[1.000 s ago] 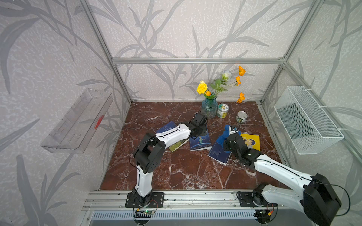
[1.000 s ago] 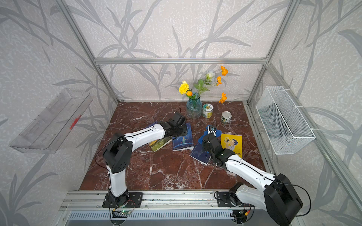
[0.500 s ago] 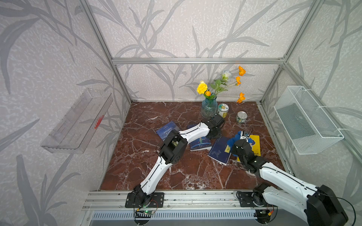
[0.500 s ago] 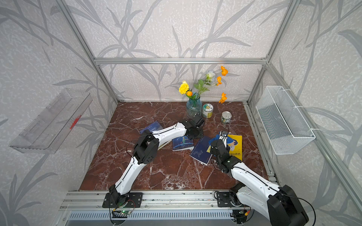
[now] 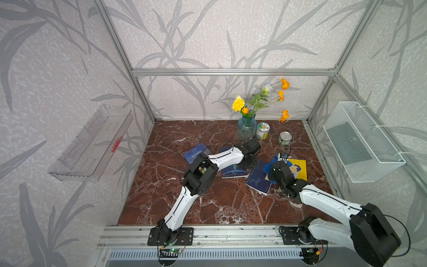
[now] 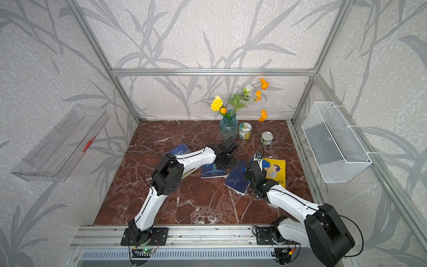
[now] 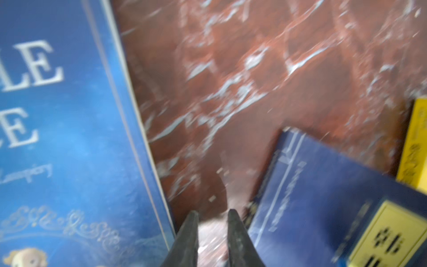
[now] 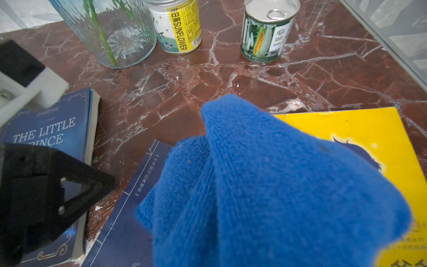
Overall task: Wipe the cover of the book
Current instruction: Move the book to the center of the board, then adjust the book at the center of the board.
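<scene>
My right gripper is shut on a blue cloth, which hides its fingers. The cloth hangs over the seam between a dark navy book and a yellow book, covering a corner of each. A blue "The Little Prince" book lies left of them. My left gripper points down at the bare marble between that book and the navy book. Its fingers stand slightly apart with nothing between them.
A glass vase of flowers and two cans stand behind the books. A fourth book, "Animal Farm", lies partly under my left arm. A wire basket hangs on the right wall, a clear tray on the left.
My left arm has lowered its gripper and carried it a little right, off the Little Prince book's far end. My right gripper has moved the cloth right, toward the yellow book.
</scene>
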Controlling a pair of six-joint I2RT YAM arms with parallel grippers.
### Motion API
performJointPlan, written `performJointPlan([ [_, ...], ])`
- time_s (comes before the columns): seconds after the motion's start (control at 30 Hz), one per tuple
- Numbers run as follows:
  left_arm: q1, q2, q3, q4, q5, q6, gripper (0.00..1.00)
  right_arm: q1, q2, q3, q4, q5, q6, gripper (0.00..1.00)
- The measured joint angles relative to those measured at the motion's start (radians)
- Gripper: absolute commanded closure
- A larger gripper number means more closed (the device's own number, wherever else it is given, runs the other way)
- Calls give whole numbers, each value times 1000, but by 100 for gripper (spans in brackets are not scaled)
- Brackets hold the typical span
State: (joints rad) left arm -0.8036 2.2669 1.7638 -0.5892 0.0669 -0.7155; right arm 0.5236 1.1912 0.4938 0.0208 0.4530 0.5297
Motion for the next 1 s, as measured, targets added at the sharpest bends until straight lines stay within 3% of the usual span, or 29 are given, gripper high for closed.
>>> performJointPlan([
  [0.23, 61, -128, -208, 56, 47, 43, 76, 0, 82, 71, -31, -74, -35, 87],
  [0.5, 115, -227, -368, 143, 108, 71, 74, -28, 84, 216, -296, -177, 24, 84],
  [0.77, 100, -327, -571, 360, 201, 88, 72, -135, -13, 186, -475, -311, 133, 83],
  [1.0, 81, -366, -627, 430, 217, 103, 71, -158, 124, 118, -451, -411, 171, 81],
])
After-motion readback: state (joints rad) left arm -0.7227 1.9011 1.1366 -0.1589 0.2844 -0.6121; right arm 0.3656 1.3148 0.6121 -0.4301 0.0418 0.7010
